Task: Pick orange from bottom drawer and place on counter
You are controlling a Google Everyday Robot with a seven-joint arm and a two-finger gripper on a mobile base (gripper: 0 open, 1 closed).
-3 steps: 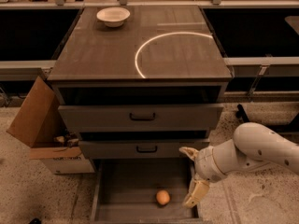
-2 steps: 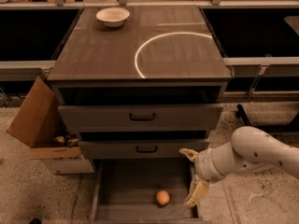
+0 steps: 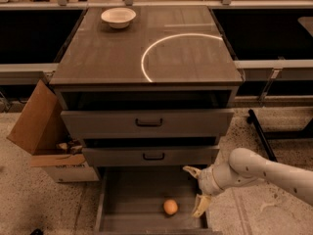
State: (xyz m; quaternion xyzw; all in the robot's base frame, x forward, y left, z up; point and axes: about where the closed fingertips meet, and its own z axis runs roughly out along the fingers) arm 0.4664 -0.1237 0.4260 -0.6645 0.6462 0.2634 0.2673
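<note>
The orange (image 3: 170,207) lies on the flat grey floor of the open bottom drawer (image 3: 127,199), right of its middle and near the front. My gripper (image 3: 195,191) hangs at the drawer's right side, just right of the orange and apart from it. Its two pale fingers are spread, one up near the middle drawer, one down by the drawer's right wall. It holds nothing. The counter (image 3: 112,58) is the glossy dark top of the cabinet, with a bright white arc mark (image 3: 161,48).
A white bowl (image 3: 118,17) stands at the counter's back left. Two shallower drawers with black handles (image 3: 149,123) stick out above the bottom drawer. An open cardboard box (image 3: 41,131) stands left of the cabinet. A black bar (image 3: 261,133) lies on the floor at right.
My gripper and arm have shifted slightly lower and to the left, nearer the orange. The orange has not moved.
</note>
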